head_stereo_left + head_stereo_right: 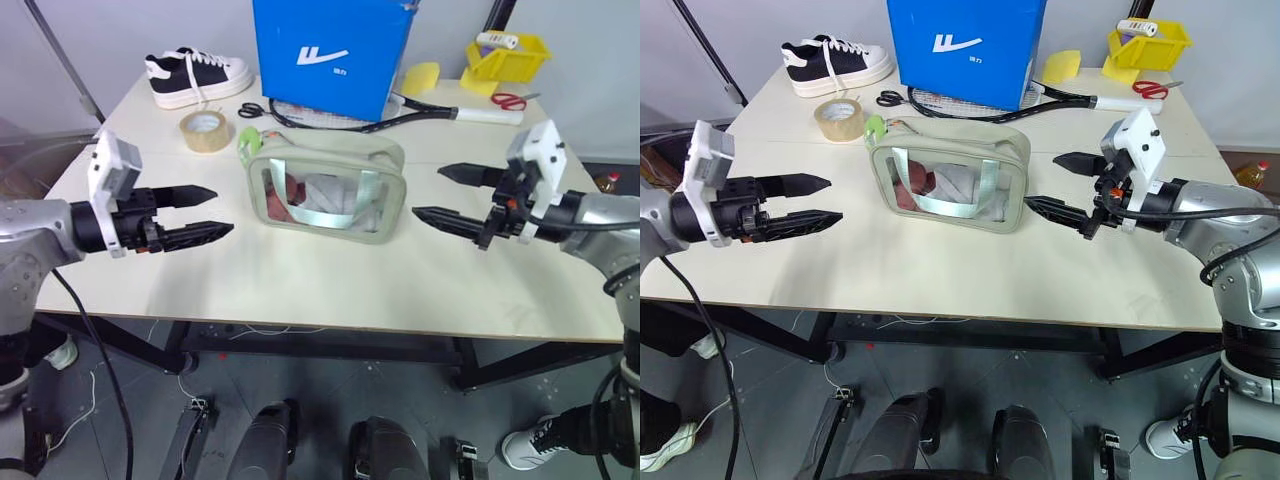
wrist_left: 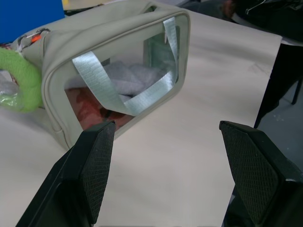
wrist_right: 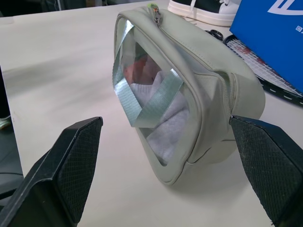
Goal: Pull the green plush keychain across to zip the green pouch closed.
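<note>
Both grippers, left (image 1: pixel 205 212) and right (image 1: pixel 437 194), flank the green pouch (image 1: pixel 330 170), fingers spread wide, holding nothing

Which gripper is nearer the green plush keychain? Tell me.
Left. The green plush keychain sits at the green pouch's left end, on the side where the left gripper hovers open. The right gripper, also open, is beyond the pouch's far end.
</note>
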Controlling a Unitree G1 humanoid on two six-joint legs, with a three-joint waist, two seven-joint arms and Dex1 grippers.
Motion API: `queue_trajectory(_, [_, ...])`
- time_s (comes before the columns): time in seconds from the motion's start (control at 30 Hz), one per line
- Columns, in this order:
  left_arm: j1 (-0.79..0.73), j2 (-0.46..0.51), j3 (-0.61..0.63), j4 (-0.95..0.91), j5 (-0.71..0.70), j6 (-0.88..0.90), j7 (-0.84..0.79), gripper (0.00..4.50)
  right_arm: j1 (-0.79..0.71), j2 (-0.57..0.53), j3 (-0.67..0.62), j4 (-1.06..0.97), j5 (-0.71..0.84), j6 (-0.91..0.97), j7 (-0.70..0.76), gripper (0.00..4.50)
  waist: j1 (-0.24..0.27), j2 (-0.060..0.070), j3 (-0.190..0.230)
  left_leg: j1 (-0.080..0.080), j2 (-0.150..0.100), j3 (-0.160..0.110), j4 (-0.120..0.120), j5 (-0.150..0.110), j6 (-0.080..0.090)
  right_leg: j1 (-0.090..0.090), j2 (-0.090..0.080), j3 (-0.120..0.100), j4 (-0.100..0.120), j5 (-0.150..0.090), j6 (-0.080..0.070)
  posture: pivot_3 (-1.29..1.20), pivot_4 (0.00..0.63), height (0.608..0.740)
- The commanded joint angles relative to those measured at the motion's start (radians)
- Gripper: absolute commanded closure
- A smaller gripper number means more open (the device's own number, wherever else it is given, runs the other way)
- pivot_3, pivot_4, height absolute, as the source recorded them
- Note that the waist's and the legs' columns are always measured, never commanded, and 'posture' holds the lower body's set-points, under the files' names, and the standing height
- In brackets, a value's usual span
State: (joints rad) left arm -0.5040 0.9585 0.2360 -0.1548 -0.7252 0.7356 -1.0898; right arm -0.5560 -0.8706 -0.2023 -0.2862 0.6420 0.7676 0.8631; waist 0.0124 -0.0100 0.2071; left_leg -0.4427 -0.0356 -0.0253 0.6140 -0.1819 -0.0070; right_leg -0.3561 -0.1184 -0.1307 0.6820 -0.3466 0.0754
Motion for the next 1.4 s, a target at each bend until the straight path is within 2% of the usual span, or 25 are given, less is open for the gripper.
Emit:
queue_trajectory(0.03, [-0.038, -0.009, 0.001, 0.008, 0.002, -0.029, -0.01, 0.75, -0.037, 0.002, -0.007, -0.011, 0.009, -0.015, 0.0, 0.05, 0.0, 0.0, 0.0, 0.0, 0.0, 0.0, 0.0, 0.0, 0.0, 0.0, 0.0, 0.0, 0.0, 0.0, 0.0, 0.0, 0.15, 0.716])
queue_trajectory(0.23, [-0.112, -0.007, -0.002, 0.069, 0.001, -0.026, -0.031, 0.75, -0.14, 0.011, 0.053, -0.003, 0.01, 0.042, -0.022, 0.05, -0.002, 0.0, 0.001, 0.0, 0.0, 0.0, 0.0, 0.0, 0.0, 0.0, 0.0, 0.0, 0.001, 0.0, 0.0, 0.0, 0.15, 0.716])
queue_trajectory(0.53, [-0.141, 0.001, 0.024, 0.131, -0.017, -0.032, -0.11, 0.75, -0.443, 0.089, 0.328, 0.148, -0.153, 0.067, -0.01, 0.05, -0.01, 0.0, 0.001, 0.0, 0.0, 0.001, 0.0, 0.0, 0.0, -0.002, 0.0, 0.001, 0.001, 0.0, 0.0, 0.0, 0.15, 0.716])
queue_trajectory(0.6, [-0.139, -0.005, 0.036, 0.145, -0.012, -0.047, -0.109, 0.75, -0.54, 0.131, 0.439, 0.226, -0.235, 0.044, 0.024, 0.05, -0.018, 0.0, 0.001, 0.0, 0.0, 0.003, 0.0, 0.0, 0.0, -0.003, 0.0, 0.003, 0.003, 0.0, 0.0, 0.0, 0.15, 0.716])
queue_trajectory(0.73, [-0.112, -0.027, 0.052, 0.14, 0.007, -0.089, -0.072, 0.75, -0.706, 0.268, 0.566, 0.453, -0.366, -0.019, 0.04, 0.05, -0.032, 0.0, 0.001, 0.0, 0.0, 0.005, 0.0, 0.0, 0.0, -0.005, 0.0, 0.006, 0.006, 0.0, 0.0, 0.0, 0.15, 0.716])
queue_trajectory(0.93, [-0.043, -0.044, 0.08, 0.067, -0.014, -0.08, -0.03, 0.75, -0.844, 0.431, 0.651, 0.801, -0.524, -0.178, 0.074, 0.05, -0.031, 0.0, 0.001, 0.0, 0.0, 0.008, 0.0, 0.003, -0.003, -0.008, 0.0, 0.01, 0.009, 0.001, 0.0, 0.0, 0.15, 0.716])
queue_trajectory(1.07, [-0.011, -0.04, 0.097, 0.038, -0.018, -0.08, -0.009, 0.75, -0.875, 0.484, 0.654, 0.909, -0.578, -0.268, 0.125, 1.92, -0.029, 0.0, 0.001, -0.001, -0.001, 0.01, 0.001, 0.003, -0.004, -0.009, 0.001, 0.011, 0.009, 0.001, 0.0, 0.0, 0.15, 0.716])
queue_trajectory(1.17, [0.005, -0.037, 0.107, 0.026, -0.019, -0.079, -0.002, 0.75, -0.886, 0.494, 0.615, 0.908, -0.578, -0.282, 0.157, 3.57, -0.031, 0.0, 0.001, -0.001, -0.001, 0.011, 0.001, 0.003, -0.003, -0.01, 0.001, 0.012, 0.009, 0.001, 0.001, 0.0, 0.15, 0.716])
queue_trajectory(1.23, [0.008, -0.038, 0.109, 0.02, -0.022, -0.077, 0.002, 0.75, -0.882, 0.485, 0.594, 0.877, -0.571, -0.272, 0.183, 4.48, -0.031, 0.0, 0.001, -0.001, -0.001, 0.011, 0.001, 0.003, -0.004, -0.011, 0.001, 0.013, 0.01, 0.001, 0.001, 0.0, 0.15, 0.716])
queue_trajectory(1.4, [0.003, -0.042, 0.102, 0.026, -0.018, -0.08, 0.016, 0.75, -0.817, 0.412, 0.558, 0.677, -0.54, -0.188, 0.274, 4.48, -0.028, -0.001, 0.001, -0.002, -0.001, 0.015, 0.001, 0.003, -0.003, -0.016, 0.0, 0.017, 0.015, 0.001, 0.001, 0.0, 0.15, 0.716])
